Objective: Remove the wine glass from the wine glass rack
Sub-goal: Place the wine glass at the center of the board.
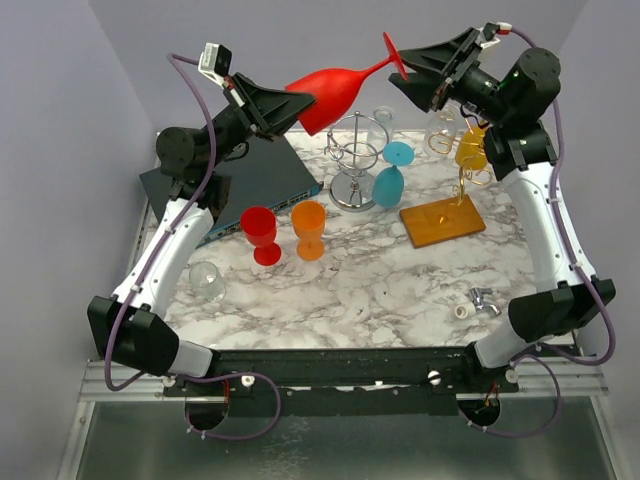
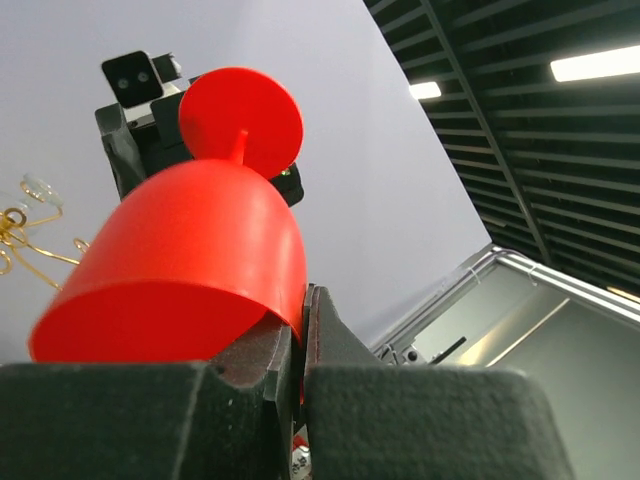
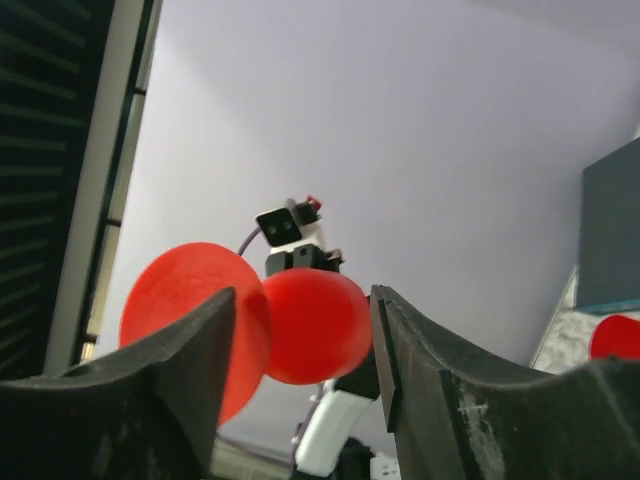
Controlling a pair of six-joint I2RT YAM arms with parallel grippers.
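1. the marble table (image 1: 380,290) appeared in the top view and at the right of the right wrist view, with a dark blue box (image 1: 250,185) lying at its far left.
2. the red wine glass (image 1: 325,95) was up in the air over the far side of the table, apart from the wire wine glass rack (image 1: 355,165), which stood on the marble. its long axis ran left to right, tilted slightly. the bowl mouth pointed toward the left arm and the foot was higher, toward the right arm.
3. a blue glass (image 1: 392,175) hung bowl-down on the rack, seen only from above.
4. the left gripper (image 2: 303,330) was pressed together on the bowl's rim. the left wrist view showed the thin wall pinched between the 2 jaws, a detail too small to read from above.
5. the right gripper (image 3: 304,293) stood spread. the right wrist view showed its 2 fingers apart, with the round foot partly hidden behind 1 of them. whether either finger touched the foot could not be told.
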